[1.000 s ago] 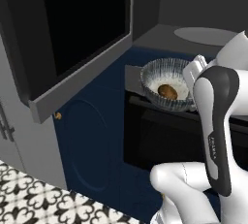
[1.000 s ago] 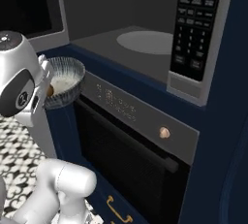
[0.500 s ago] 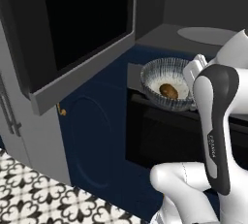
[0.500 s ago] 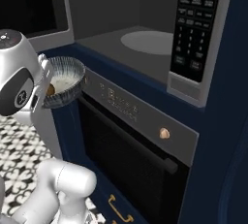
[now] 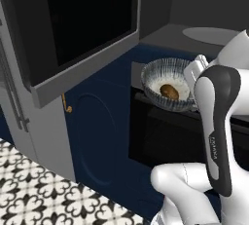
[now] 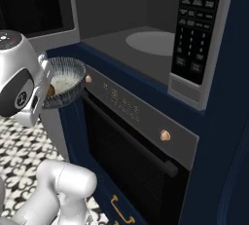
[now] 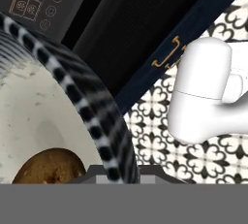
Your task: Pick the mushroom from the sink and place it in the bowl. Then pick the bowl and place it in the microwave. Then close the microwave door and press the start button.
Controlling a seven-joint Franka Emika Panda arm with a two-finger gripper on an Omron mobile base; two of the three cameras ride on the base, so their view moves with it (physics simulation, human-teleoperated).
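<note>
The bowl [image 5: 156,74], dark and streaked outside and pale inside, hangs in the air in front of the oven, just below the microwave [image 5: 173,30] opening. The brown mushroom [image 5: 168,91] lies inside it. My gripper [image 5: 191,79] is shut on the bowl's right rim. In the hand view the rim [image 7: 92,121] runs down between my fingertips, with the mushroom [image 7: 48,167] beside them. The microwave door [image 5: 85,19] stands swung open to the left. The right base view shows the bowl [image 6: 68,75], the turntable [image 6: 151,41] and the keypad [image 6: 192,29]. The sink is out of view.
A black-glass oven [image 6: 129,146] with a bar handle and small knobs [image 6: 165,135] sits directly under the microwave. Dark blue cabinet fronts [image 5: 97,136] flank it. Patterned floor tiles [image 5: 39,199] lie below. The open door's lower edge [image 5: 82,80] juts out left of the bowl.
Both base views have shifted slightly, so the camera has moved a little. The bowl with the mushroom stays in my grip at the same spot before the oven.
</note>
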